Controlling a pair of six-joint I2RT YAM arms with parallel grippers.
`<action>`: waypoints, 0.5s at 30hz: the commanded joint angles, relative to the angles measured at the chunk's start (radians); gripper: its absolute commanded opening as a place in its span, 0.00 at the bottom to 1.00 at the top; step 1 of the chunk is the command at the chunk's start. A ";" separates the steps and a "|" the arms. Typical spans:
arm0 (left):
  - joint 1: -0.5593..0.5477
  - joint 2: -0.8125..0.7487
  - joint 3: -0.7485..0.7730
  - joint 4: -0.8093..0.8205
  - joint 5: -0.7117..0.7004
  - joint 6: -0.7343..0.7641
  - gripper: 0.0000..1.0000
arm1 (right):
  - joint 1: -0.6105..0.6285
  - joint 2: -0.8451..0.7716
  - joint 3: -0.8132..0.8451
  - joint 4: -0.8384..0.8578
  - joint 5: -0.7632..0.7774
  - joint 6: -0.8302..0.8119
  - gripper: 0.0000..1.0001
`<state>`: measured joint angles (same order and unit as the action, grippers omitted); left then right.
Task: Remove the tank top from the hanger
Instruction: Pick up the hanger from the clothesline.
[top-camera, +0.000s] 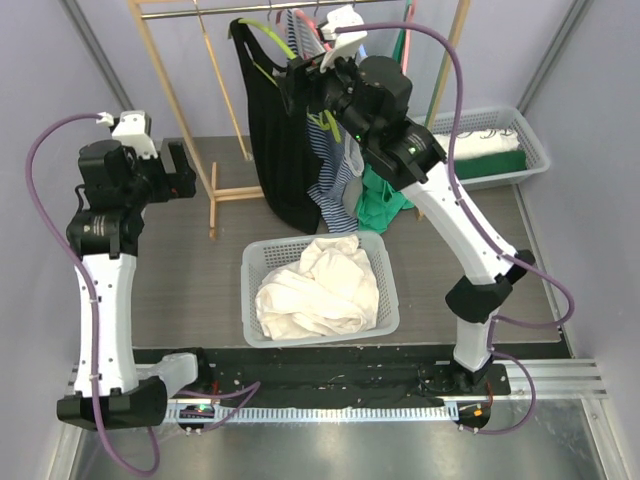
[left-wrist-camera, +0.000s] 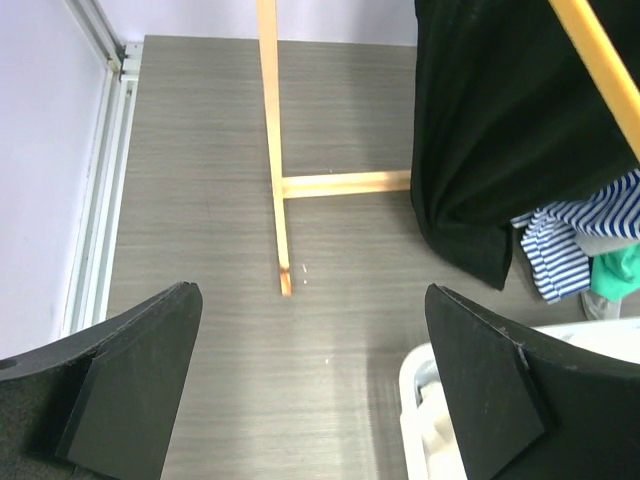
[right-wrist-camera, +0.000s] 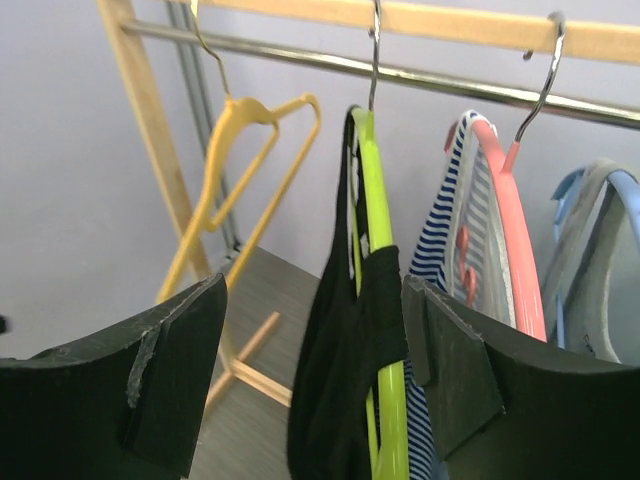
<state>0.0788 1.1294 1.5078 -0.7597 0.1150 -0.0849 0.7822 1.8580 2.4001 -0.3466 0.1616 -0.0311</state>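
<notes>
So, barely started: black tank top (top-camera: 278, 140) hangs on its green hanger (right-wrist-camera: 372, 200) at 12 o'clock. My right tool (right-wrist-camera: 312, 300) faces the strap, spread apart; left tool (left-wrist-camera: 312, 300) wide apart, empty, at 9.

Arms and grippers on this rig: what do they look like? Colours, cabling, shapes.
Left arm and right arm: white link shells, black joints, a purple cable looping along each. Left gripper and right gripper: matte black wedge fingers. White camera housing on each wrist.

Tank top (top-camera: 275, 150) on hanger (right-wrist-camera: 375, 230) on rail (right-wrist-camera: 300, 58); another hanger (right-wrist-camera: 245, 170) left of it, other garments (top-camera: 335, 170) right. Basket (top-camera: 392, 295) with clothes in front on worktop (top-camera: 180, 290); second basket (top-camera: 530, 140) right-rear.
</notes>
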 joint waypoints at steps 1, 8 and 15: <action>-0.004 -0.040 0.014 -0.079 0.020 0.011 1.00 | -0.003 0.024 0.045 0.011 0.079 -0.115 0.78; -0.004 -0.069 0.008 -0.099 0.028 0.020 1.00 | -0.001 0.040 0.037 0.047 0.141 -0.194 0.75; -0.002 -0.085 -0.021 -0.082 0.028 0.033 0.99 | -0.004 0.061 0.044 0.066 0.096 -0.175 0.71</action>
<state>0.0788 1.0657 1.4952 -0.8501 0.1249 -0.0696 0.7818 1.9198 2.4023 -0.3401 0.2699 -0.2039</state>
